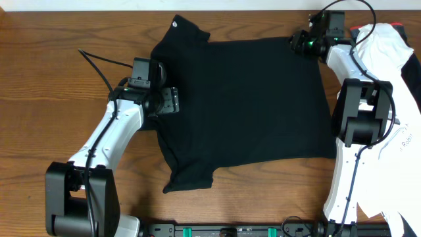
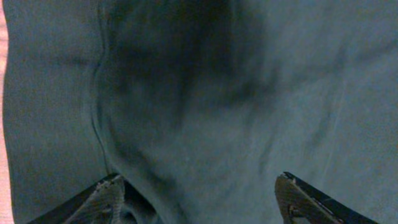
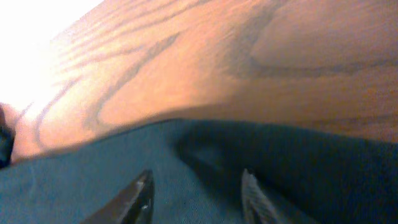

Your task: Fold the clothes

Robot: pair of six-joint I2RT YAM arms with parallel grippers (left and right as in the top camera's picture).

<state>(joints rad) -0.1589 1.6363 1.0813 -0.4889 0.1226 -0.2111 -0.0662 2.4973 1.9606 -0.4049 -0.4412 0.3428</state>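
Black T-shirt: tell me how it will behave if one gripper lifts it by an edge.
The black T-shirt will probably flop and drape, not hold its shape: it lies flat on the wooden table with soft creases in the left wrist view. It seems light: thin fabric. Pushed, it would likely bunch, like the ridge in the right wrist view.

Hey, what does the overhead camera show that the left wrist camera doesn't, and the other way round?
Only overhead: the whole black T-shirt spread on the wooden table, the right gripper at the shirt's upper right corner, and a white garment at the table's right edge.
Only left wrist: a close look at a stitched seam running down the fabric, with the fingertips of the left gripper standing apart above the cloth.
Both: the black T-shirt and the left gripper.
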